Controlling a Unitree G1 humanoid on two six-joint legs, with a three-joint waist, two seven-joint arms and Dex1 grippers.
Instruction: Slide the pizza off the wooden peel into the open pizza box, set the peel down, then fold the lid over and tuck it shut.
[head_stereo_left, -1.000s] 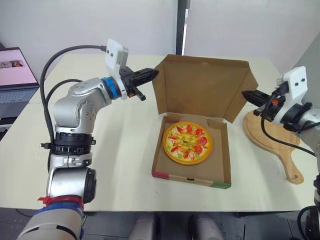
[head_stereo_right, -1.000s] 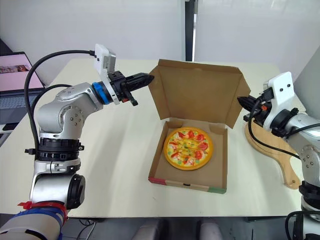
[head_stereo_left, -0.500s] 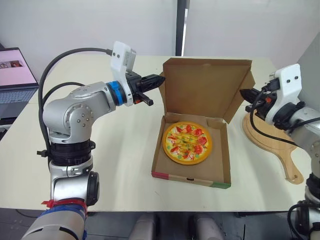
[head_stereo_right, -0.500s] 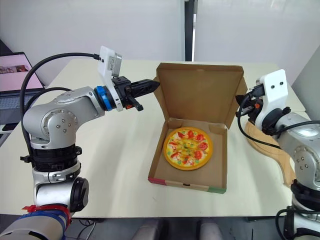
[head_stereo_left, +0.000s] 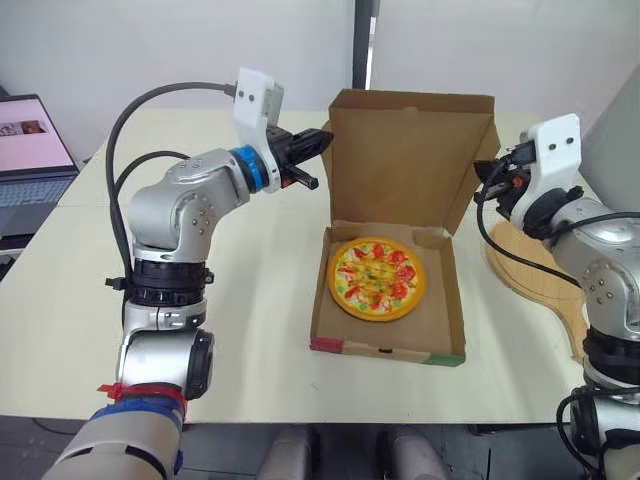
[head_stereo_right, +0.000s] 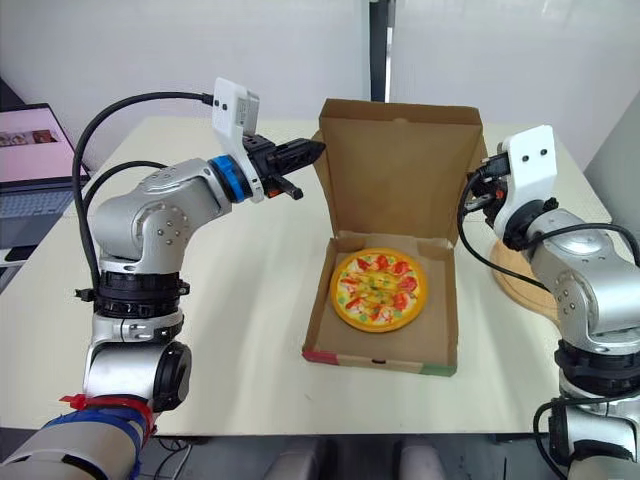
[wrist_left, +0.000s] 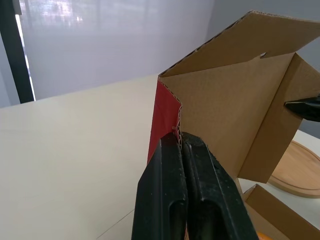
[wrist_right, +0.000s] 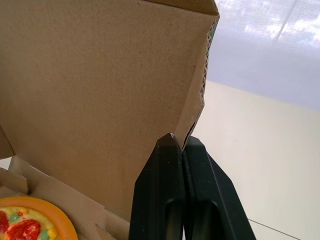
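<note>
Now left gripper (wrist_left: 181, 137) fingers pressed together against lid (head_stereo_left: 405, 150) edge, right gripper (wrist_right: 181, 140) likewise closed at opposite edge

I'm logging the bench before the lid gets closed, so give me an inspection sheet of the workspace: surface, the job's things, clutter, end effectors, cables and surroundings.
Surface: cream table, no spills seen.
Job's things: pizza lies flat in the pizza box; lid stands about upright; peel lies on the table to the box's right.
Clutter: open laptop at the far left.
End effectors: left end effector shut, tips at the lid's left edge; right end effector shut, tips at the lid's right edge.
Cables: black cable loops over the left arm; second cable hangs from the right wrist.
Surroundings: white wall and dark post behind the table.
</note>
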